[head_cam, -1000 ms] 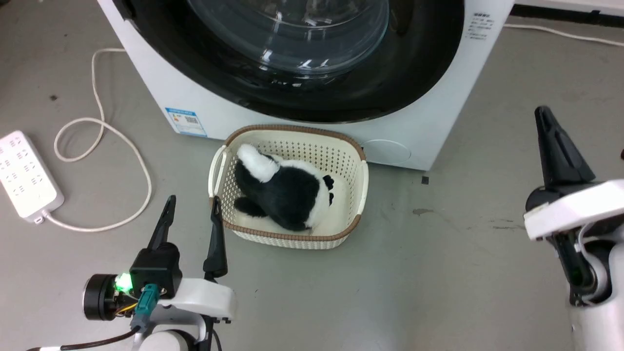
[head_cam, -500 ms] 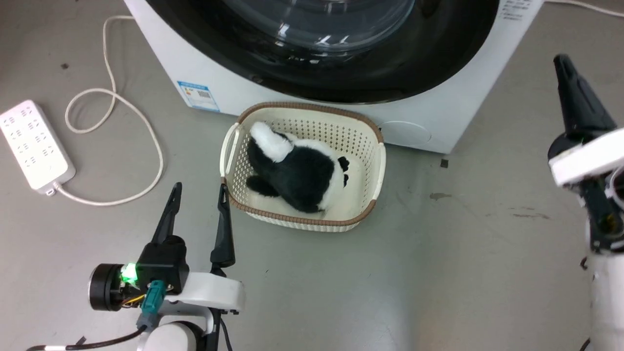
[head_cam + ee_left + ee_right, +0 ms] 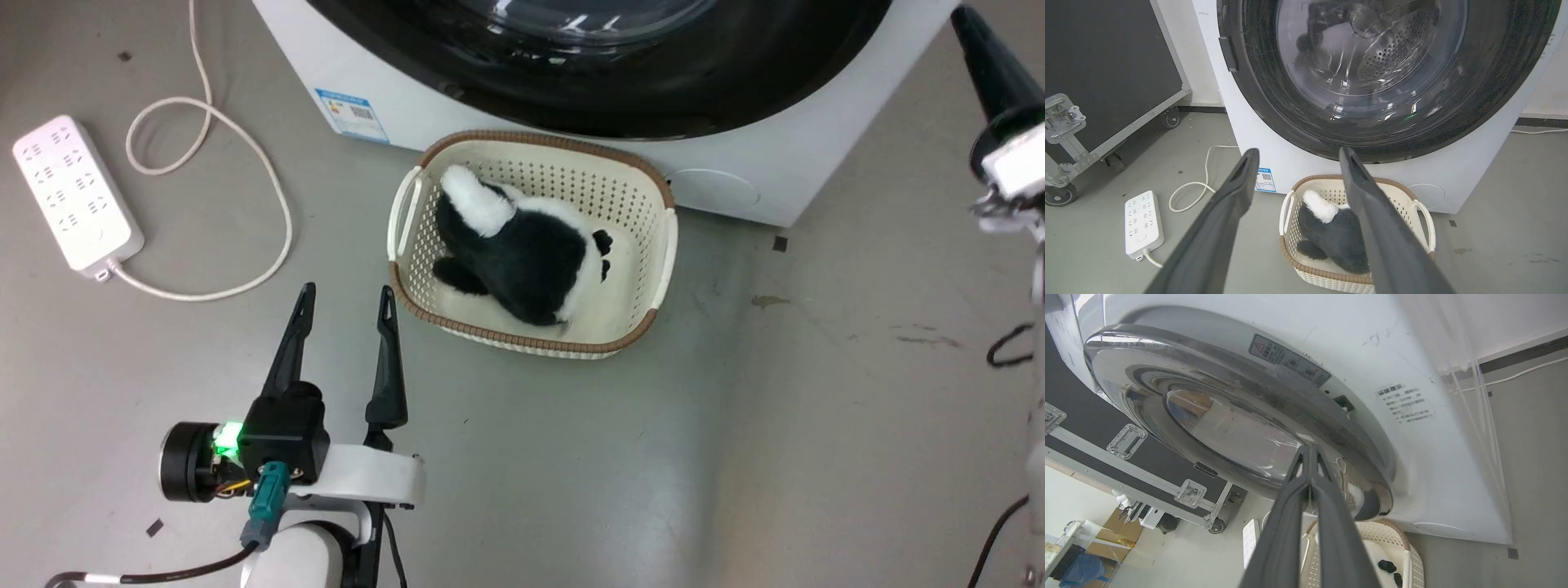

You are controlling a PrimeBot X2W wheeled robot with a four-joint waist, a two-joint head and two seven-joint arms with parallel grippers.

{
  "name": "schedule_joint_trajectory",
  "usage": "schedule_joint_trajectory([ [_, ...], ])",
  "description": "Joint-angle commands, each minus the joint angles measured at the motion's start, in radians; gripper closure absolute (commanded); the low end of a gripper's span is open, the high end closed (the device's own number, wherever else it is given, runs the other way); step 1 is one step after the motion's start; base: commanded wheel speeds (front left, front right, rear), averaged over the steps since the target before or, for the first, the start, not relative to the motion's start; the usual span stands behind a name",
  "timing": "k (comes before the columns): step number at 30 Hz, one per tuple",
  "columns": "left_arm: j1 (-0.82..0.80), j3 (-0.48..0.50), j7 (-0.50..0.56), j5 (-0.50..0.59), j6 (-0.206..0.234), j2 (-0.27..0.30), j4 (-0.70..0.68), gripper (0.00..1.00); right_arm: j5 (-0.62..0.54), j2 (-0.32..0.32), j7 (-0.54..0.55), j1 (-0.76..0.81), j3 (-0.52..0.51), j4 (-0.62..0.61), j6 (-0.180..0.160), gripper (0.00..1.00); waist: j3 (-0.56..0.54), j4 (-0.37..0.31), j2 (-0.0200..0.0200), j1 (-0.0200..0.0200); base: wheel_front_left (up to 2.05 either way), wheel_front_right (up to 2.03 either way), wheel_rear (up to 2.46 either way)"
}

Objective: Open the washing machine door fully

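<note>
The washing machine door (image 3: 604, 98) is the glossy black disc along the top edge of the head view. It spans most of the washing machine (image 3: 735, 188) and stands ajar, its right side swung out from the white front. In the left wrist view you see the door (image 3: 1290, 122) face-on, with the perforated steel drum (image 3: 1392, 53) visible through its clear glass centre. In the right wrist view the door (image 3: 1208, 416) appears from below and to the side, and its surface reads as mirror-bright.

A small blue label sticker (image 3: 353, 113) marks the machine's lower left corner. Just in front of the machine, on the grey floor, stands a cream basket (image 3: 539, 139) holding a black-and-white plush toy (image 3: 531, 261).

Your right gripper (image 3: 1309, 451) is clenched, with its two dark fingers pressed together and nothing between them. Its tips point at the door's lower rim, and you cannot tell whether they touch it. In the head view the right gripper (image 3: 967, 24) stands at the upper right, beside the machine's right side.

Your left gripper (image 3: 346, 290) is released, its fingers spread and holding nothing, over the floor just beside the basket's near left corner.

A white power strip (image 3: 73, 192) and its looped cord (image 3: 269, 204) lie on the floor to the left. A black flight case (image 3: 1106, 61) stands left of the machine.
</note>
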Motion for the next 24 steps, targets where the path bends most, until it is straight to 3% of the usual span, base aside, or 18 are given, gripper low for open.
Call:
schedule_joint_trajectory([
  [1,-0.017,-0.005,-0.010,0.001,0.009,0.002,-0.005,0.00,0.027,-0.011,0.019,-0.049,-0.008,0.022,0.000,1.00,0.012,0.009,0.0000,0.0000,0.00,0.00,0.00],
  [24,-0.077,-0.077,-0.058,-0.017,0.066,0.001,-0.023,0.00,0.208,-0.090,0.363,-0.560,-0.200,0.549,-0.001,1.00,0.149,0.089,0.0000,0.0000,0.00,0.00,0.00],
])
